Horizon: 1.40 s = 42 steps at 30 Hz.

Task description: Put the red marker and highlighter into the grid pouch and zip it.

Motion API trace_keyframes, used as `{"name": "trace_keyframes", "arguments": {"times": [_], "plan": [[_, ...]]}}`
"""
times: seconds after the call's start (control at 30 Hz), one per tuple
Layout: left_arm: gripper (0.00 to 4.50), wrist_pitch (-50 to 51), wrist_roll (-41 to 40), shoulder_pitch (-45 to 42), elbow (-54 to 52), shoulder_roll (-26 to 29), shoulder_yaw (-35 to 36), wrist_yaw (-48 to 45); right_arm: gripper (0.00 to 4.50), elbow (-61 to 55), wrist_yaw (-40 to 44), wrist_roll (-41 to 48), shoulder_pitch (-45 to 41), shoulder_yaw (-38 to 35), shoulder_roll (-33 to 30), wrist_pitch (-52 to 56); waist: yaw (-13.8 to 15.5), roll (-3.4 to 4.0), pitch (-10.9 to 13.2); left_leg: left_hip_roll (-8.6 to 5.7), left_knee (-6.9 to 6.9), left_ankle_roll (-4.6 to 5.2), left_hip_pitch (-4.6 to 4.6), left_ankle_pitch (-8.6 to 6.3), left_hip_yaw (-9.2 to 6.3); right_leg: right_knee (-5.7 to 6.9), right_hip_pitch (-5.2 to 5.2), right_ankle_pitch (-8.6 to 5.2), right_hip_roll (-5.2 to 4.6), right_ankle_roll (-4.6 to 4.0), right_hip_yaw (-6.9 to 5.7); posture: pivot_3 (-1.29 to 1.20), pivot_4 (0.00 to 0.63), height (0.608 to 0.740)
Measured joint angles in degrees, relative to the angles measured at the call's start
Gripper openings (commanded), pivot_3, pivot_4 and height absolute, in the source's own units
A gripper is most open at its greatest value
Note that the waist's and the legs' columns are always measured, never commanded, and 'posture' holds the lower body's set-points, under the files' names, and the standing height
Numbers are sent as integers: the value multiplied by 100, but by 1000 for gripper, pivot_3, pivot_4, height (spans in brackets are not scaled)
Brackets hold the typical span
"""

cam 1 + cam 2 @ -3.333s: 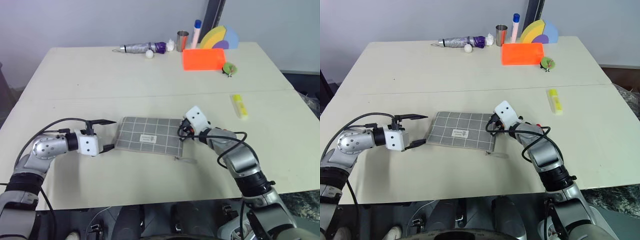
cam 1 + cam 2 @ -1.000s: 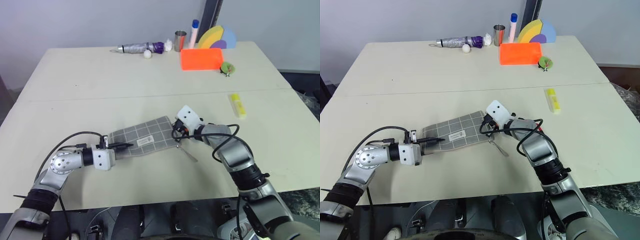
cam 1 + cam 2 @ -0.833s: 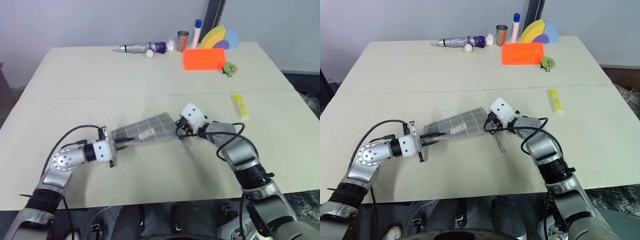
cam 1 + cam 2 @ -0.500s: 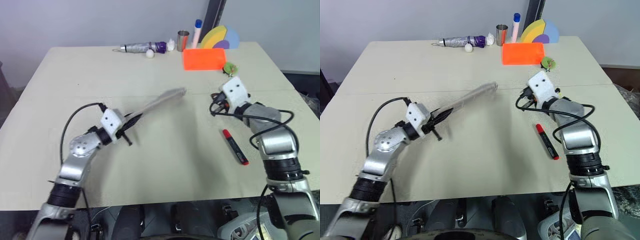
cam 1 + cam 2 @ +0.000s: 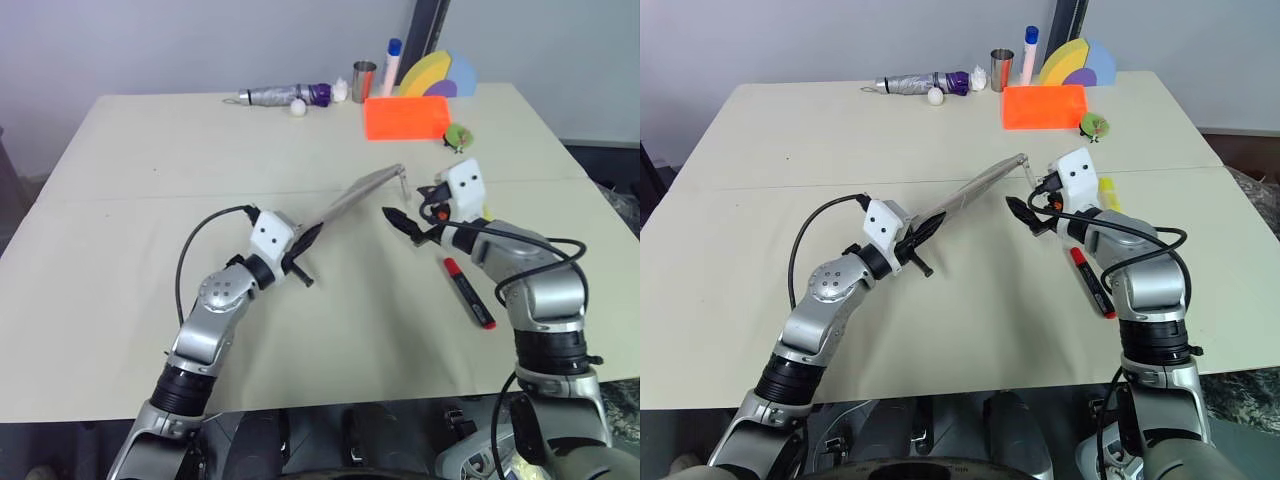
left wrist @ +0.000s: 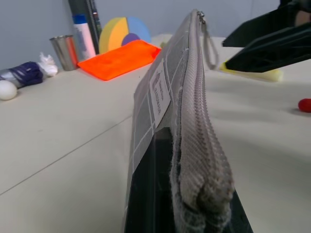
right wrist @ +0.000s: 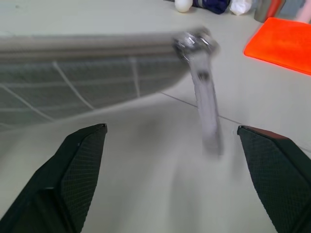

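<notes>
My left gripper (image 5: 303, 243) is shut on one end of the grid pouch (image 5: 355, 195), which it holds off the table, slanting up and away with the zipper edge (image 6: 197, 111) on top. A zipper pull (image 7: 206, 102) hangs from the pouch's far end. Just past that end, my right gripper (image 5: 405, 225) stands open with nothing between its fingers. The red marker (image 5: 468, 293) lies on the table below my right arm. Behind my right hand lies the yellow highlighter (image 5: 1105, 190), partly hidden.
Along the table's far edge stand an orange-red box (image 5: 406, 117), a folded umbrella (image 5: 280, 95), a white ball (image 5: 299, 108), a metal cup (image 5: 364, 80), a pink-white tube (image 5: 392, 65), a coloured half-disc (image 5: 440, 78) and a small green thing (image 5: 460, 137).
My left gripper has lifted the pouch off the table and swung it up and to the right. The right gripper has let go, risen and opened. The red marker now lies bare on the table.
</notes>
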Motion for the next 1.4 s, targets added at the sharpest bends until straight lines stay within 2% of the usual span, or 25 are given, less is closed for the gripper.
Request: {"name": "trace_keyframes", "arguments": {"times": [0.17, 0.23, 0.27, 0.33, 0.43, 0.5, 0.67, 0.83, 1.0, 1.4], "plan": [[0, 24, 11, -8, -41, 23, -17, -123, 4484, 277, -305, -180, -182, 123, 108, -193, 16, 0, 0, -1, 0, 0, -1, 0, 0, -2, 0, 0, -1, 0, 0, 0, 150, 740], [0, 26, 20, -7, -75, 37, -16, -154, 3956, 336, -336, -185, -182, 153, 120, -208, 17, 0, 0, -1, 0, 0, -2, 0, 1, -3, 0, 0, -3, 0, 0, 0, 150, 740], [0, 28, 29, -6, -85, 35, -16, -164, 3608, 346, -346, -185, -182, 154, 134, -223, 16, 0, 0, -1, 0, 0, -2, 0, 1, -3, 0, 0, -3, 0, 0, 0, 150, 740], [0, 30, 39, -5, -98, 31, -17, -179, 2632, 369, -375, -185, -182, 157, 143, -259, 12, 0, 0, 0, -1, 0, -2, 0, 1, -3, 0, 0, -2, 0, 0, 0, 150, 740], [0, 34, 64, -5, -98, 26, -17, -188, 980, 370, -383, -179, -182, 157, 143, -262, 10, 0, 0, 0, -1, 0, -2, 0, 1, -3, 0, 0, -2, 0, 0, 0, 150, 740], [0, 34, 91, -5, -98, 17, -17, -189, 48, 369, -383, -179, -182, 157, 142, -261, 9, 0, 0, 0, -1, 0, -2, 0, 1, -3, 0, 0, -2, 0, 0, 0, 150, 740], [0, 36, 171, -15, -95, -4, -20, -164, 48, 329, -347, -183, -179, 237, 102, -221, 9, 0, 0, 0, -1, 0, -2, 0, 0, -3, 0, 0, -2, 0, 0, 0, 150, 740], [0, 40, 365, -83, 9, -112, -65, -42, 48, -484, 228, -251, 41, 946, -463, -172, 15, 0, 0, -1, -3, 1, -2, -1, -1, -8, 1, 0, -2, 0, -1, 0, 150, 740], [0, 114, 508, -137, 75, -270, -170, 46, 48, -960, 638, -286, 145, 1479, -741, -161, 13, 0, 0, -1, -1, 1, -2, -1, -3, -7, 1, 0, -1, 0, -1, 0, 150, 740], [0, 13, 864, -479, 678, -675, -457, 104, 48, -1804, 1250, -329, 91, 2189, -799, 162, 21, -2, 1, -1, 4, 1, -2, -1, -5, -7, 4, 0, -1, 0, -3, 0, 150, 740]]}}
